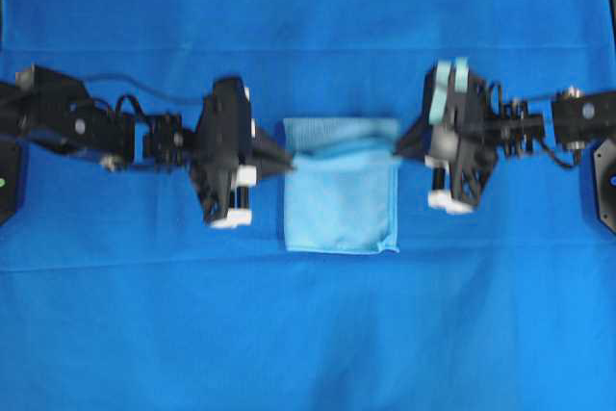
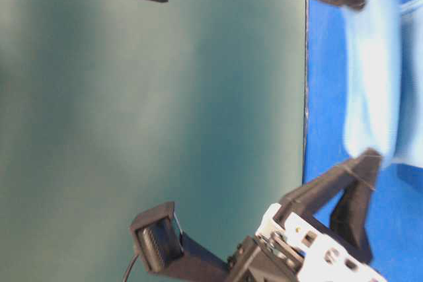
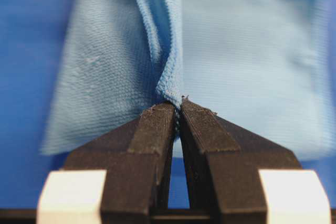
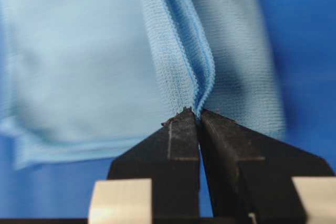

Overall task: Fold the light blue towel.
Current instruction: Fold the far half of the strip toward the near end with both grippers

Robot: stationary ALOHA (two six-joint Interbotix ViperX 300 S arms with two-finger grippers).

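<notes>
The light blue towel (image 1: 339,204) lies in the middle of the table, its far part lifted and stretched between my two grippers. On its left side my left gripper (image 1: 290,162) is shut on the towel's edge, and the left wrist view shows the pale hem (image 3: 169,77) pinched between the black fingertips of that left gripper (image 3: 177,106). At the towel's right side my right gripper (image 1: 396,150) is likewise shut on the hem (image 4: 194,85), which enters the closed tips of the right gripper (image 4: 198,113). The table-level view shows the towel (image 2: 373,77) hanging between both grippers.
A large royal-blue cloth (image 1: 308,334) covers the whole table under the towel. Both black arms (image 1: 96,127) (image 1: 539,122) reach in from the left and right edges at mid-height.
</notes>
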